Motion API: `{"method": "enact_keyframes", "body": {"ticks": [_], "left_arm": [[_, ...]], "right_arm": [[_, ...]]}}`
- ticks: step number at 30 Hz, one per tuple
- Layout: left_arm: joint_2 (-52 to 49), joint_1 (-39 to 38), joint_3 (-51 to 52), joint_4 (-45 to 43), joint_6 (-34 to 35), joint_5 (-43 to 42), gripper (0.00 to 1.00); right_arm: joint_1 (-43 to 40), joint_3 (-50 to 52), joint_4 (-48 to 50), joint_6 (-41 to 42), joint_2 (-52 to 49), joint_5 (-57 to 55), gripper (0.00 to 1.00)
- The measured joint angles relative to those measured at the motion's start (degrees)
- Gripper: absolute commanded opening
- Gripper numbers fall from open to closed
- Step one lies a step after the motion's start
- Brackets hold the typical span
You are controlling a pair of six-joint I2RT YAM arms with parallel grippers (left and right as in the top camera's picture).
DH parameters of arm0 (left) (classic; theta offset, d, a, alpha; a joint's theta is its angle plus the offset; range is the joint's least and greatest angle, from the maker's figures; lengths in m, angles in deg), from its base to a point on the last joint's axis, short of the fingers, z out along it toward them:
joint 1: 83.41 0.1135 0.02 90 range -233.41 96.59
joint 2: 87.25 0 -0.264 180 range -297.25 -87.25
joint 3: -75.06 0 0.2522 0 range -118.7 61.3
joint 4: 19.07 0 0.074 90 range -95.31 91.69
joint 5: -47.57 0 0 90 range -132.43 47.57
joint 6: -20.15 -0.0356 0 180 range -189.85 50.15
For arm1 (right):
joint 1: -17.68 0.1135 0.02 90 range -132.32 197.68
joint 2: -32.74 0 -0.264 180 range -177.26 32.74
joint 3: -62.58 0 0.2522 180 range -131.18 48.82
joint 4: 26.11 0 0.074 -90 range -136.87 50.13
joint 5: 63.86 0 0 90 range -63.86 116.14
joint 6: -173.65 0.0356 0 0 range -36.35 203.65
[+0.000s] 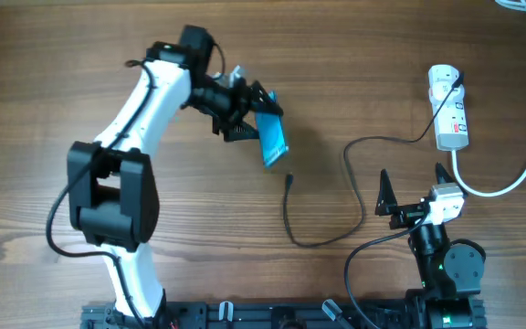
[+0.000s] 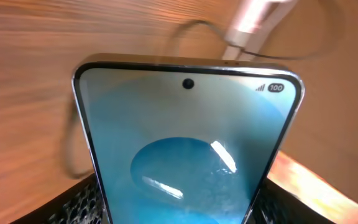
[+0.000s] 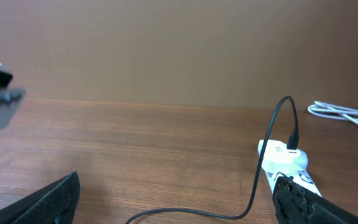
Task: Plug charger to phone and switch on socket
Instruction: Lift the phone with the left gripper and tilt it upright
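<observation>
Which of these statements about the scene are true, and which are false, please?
1. The left gripper holds the phone. True.
2. The charger is plugged into the phone. False: its tip lies loose on the table, apart from the phone.
3. The right gripper is open and holds nothing. True.
4. The charger's other end lies unplugged beside the socket. False: it is plugged into the socket.
5. The phone's screen is dark. False: it is lit, bright blue.
</observation>
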State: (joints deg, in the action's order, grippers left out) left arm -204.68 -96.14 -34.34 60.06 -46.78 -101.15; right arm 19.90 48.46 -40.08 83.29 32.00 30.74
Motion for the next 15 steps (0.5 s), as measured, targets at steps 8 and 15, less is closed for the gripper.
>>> {"method": "enact_keyframes", "body": {"ticks": [8,15], "left_arm": [[0.00,5.57,0.00,0.98,0.70,-23.87,0.73],[0.00,9.70,0.00,4.15,3.82,-27.85,0.72]], "right_arm": [[0.00,0.00,0.00,0.00,0.00,0.02,1.00],[0.00,0.00,0.00,0.00,0.00,0.00,1.00]]}}
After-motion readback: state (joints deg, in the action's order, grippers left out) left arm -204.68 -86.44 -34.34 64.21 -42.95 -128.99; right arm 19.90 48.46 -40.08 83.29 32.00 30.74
